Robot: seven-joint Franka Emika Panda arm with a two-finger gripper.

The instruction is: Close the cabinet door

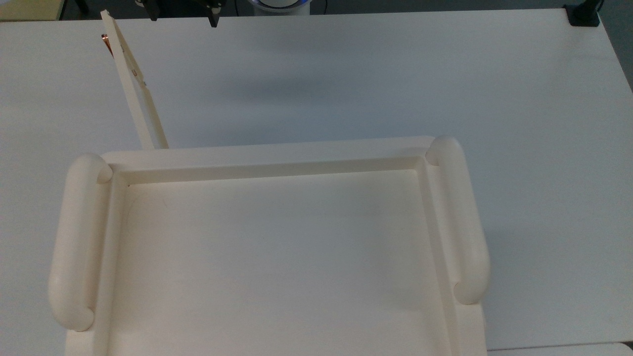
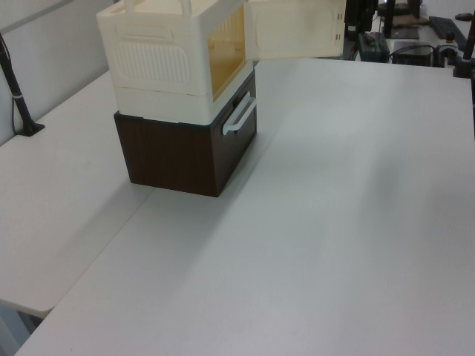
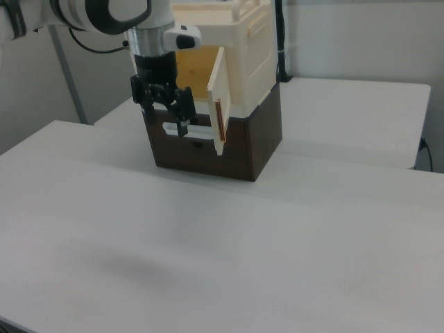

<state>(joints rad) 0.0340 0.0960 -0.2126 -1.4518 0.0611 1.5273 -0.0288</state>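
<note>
while swung wide open, door: the cabinet door (image 3: pixel 218 100) stands out from the cabinet (image 3: pixel 243 62), hinged at the top view's left front corner.
handle: copper handle (image 1: pixel 105 39) on the door's free end.
cabinet: cream unit stacked on a dark brown drawer box (image 2: pixel 189 152) at the table's (image 2: pixel 334 222) far side in the right view.
gripper (image 3: pixel 165 111): jaws spread, holding nothing, hanging in front of the opening, just left of the door in the right view.
</note>
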